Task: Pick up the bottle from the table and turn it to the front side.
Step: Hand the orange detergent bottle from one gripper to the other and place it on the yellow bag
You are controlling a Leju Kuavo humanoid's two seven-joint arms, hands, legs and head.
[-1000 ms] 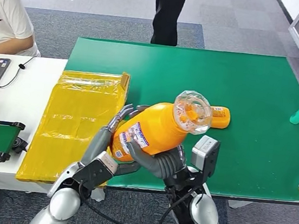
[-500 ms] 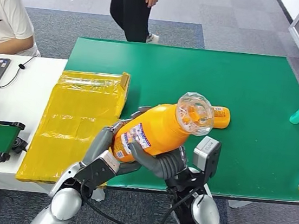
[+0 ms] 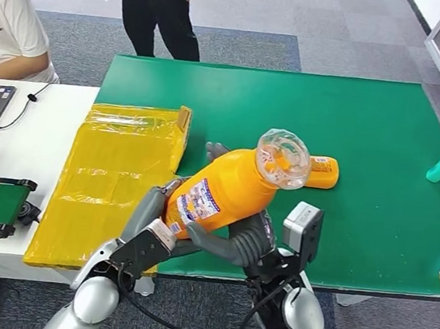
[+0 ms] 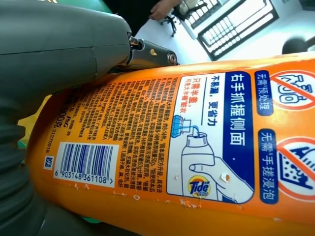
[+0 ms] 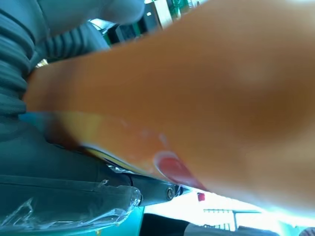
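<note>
Even, bright indoor light is filling the head view, which is staying sharp, with soft shadows falling under things on the green mat [image 3: 361, 126]. Toward one o'clock in the left wrist view, windows [image 4: 237, 19] are blowing out white. The bottle [image 5: 208, 98] is smearing into orange blur in the right wrist view.

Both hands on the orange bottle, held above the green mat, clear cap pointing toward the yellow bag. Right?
Not quite. Both the left hand and right hand hold the orange bottle above the green mat, but in the head view its clear cap points away from the yellow bag.
</note>
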